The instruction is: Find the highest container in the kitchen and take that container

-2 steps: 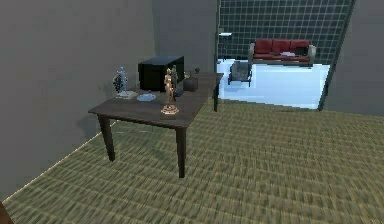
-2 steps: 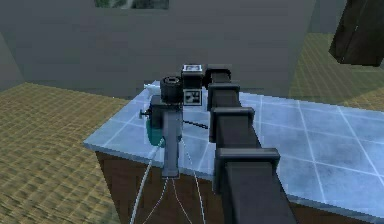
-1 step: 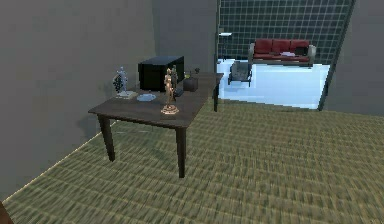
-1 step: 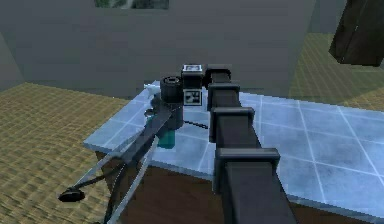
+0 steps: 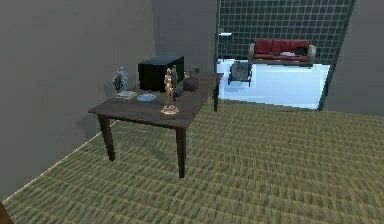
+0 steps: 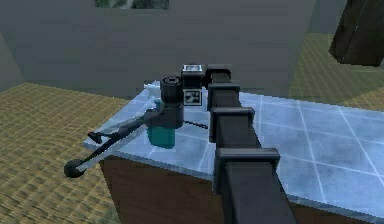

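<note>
The gripper (image 6: 83, 153) meets a teal container (image 6: 162, 134) on a tiled countertop (image 6: 320, 140); whether it holds anything cannot be told. The container is likely light, rigid and slick, best taken by its sides.

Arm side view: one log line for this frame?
arm over tiled counter | gripper near teal container at counter edge | holding: cannot tell

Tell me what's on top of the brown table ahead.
On the table stand a grey figurine, a pale dish, a small statue and a black box. Anything behind the box is covered.
</note>
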